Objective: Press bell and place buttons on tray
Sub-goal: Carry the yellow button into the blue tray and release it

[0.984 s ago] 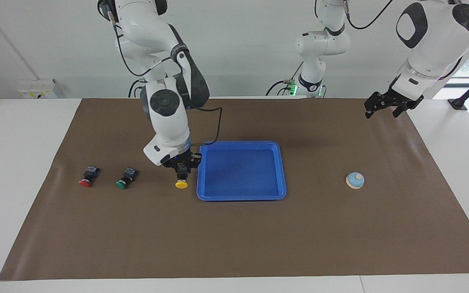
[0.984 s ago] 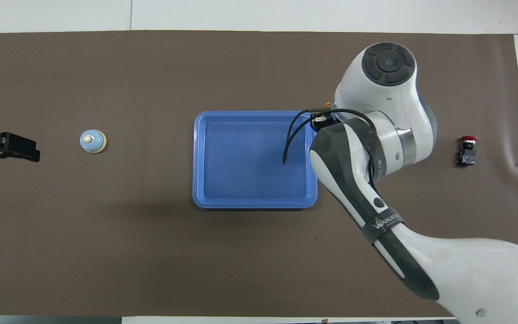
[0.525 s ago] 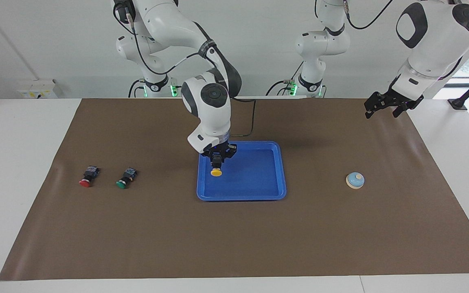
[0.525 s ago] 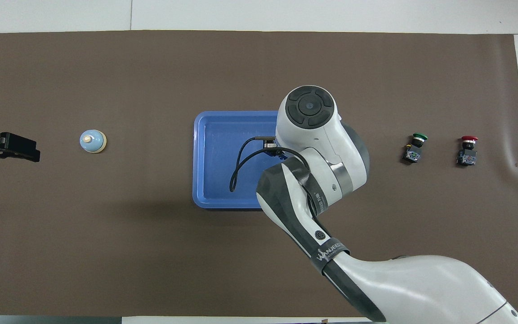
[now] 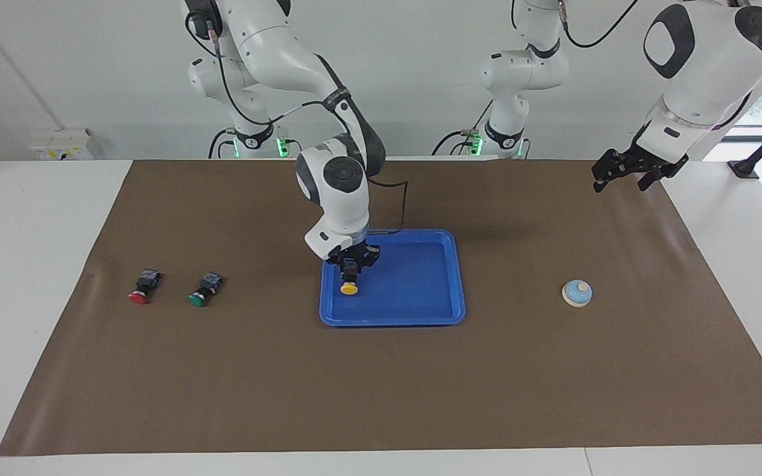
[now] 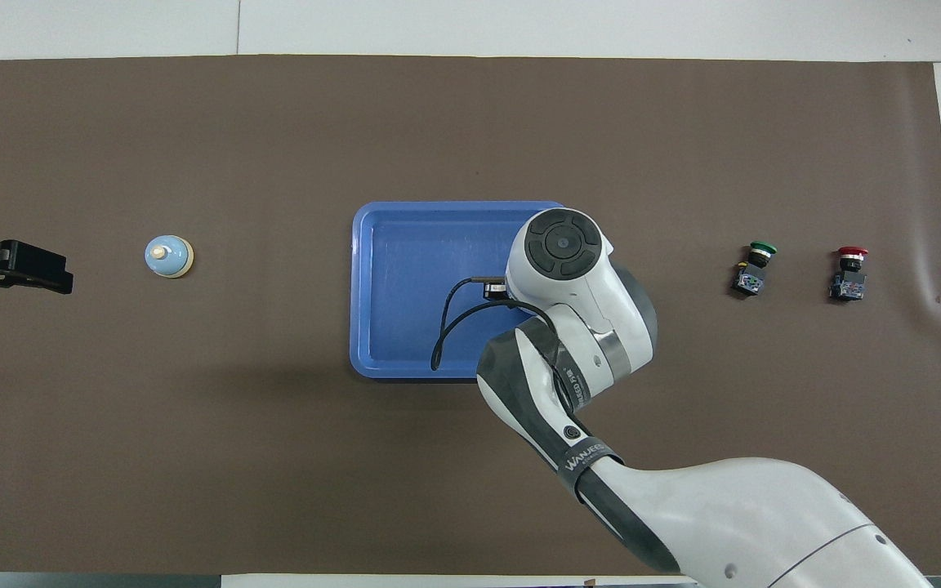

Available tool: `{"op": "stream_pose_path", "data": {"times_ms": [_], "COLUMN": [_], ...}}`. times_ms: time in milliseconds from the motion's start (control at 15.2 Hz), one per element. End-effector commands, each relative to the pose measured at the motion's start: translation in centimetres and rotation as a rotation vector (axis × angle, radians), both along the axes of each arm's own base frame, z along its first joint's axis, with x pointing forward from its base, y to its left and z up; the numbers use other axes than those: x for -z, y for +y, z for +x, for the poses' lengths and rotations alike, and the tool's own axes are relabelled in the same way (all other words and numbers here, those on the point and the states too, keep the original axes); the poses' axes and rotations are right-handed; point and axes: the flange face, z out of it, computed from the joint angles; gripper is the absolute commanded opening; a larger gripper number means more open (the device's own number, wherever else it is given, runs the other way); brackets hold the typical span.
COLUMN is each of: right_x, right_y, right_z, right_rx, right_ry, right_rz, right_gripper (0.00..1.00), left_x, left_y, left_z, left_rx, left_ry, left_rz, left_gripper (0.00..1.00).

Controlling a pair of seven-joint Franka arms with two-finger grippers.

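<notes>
My right gripper is shut on the yellow button and holds it low over the blue tray, at the tray's side toward the right arm's end. In the overhead view the right arm hides this gripper and its button over the tray. The green button and the red button lie on the mat toward the right arm's end. The light blue bell sits toward the left arm's end. My left gripper waits open above the mat's edge.
A brown mat covers the table. A black cable hangs from the right wrist over the tray. The left arm's base stands at the table's edge.
The right gripper carried the yellow button from the mat beside the tray to over the tray, then lowered it. The left arm has not moved.
</notes>
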Motion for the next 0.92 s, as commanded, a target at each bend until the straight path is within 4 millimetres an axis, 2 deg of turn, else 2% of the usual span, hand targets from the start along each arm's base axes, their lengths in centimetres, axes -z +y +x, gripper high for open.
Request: {"op": "stream_pose_path", "data": {"times_ms": [0, 66, 131, 197, 262, 459, 590, 722, 853], "right_x": [0.3, 0.3, 0.3, 0.2, 0.2, -0.7, -3.8, -7.6, -10.5], "right_y": [-0.4, -0.4, -0.4, -0.3, 0.2, 0.4, -0.9, -3.6, -6.9], "right_z": [-0.5, -0.5, -0.6, -0.6, -0.9, -0.8, 0.4, 2.6, 4.0], "right_rx": [0.004, 0.011, 0.019, 0.033, 0.041, 0.080, 0.103, 0.145, 0.180], "right_ry": [-0.004, -0.004, -0.002, -0.002, -0.001, 0.005, 0.010, 0.008, -0.008], "right_rz": [0.018, 0.018, 0.018, 0.018, 0.016, 0.012, 0.009, 0.011, 0.008], "right_gripper": [0.00, 0.00, 0.15, 0.80, 1.00, 1.00, 1.00, 1.00, 1.00], "left_x": [-0.5, -0.5, -0.5, -0.5, -0.5, -0.5, -0.6, -0.6, -0.6], "left_y": [0.1, 0.1, 0.1, 0.1, 0.1, 0.1, 0.1, 0.1, 0.1], "left_z": [-0.2, -0.2, -0.2, -0.2, -0.2, -0.2, -0.2, -0.2, -0.2], "left_rx": [0.002, 0.002, 0.002, 0.002, 0.002, 0.002, 0.002, 0.002, 0.002], "left_ry": [0.004, 0.004, 0.004, 0.004, 0.004, 0.004, 0.003, 0.003, 0.003], "left_rz": [-0.015, -0.015, -0.015, -0.015, -0.015, -0.015, -0.015, -0.015, -0.015], "left_gripper": [1.00, 1.00, 1.00, 1.00, 1.00, 1.00, 1.00, 1.00, 1.00]}}
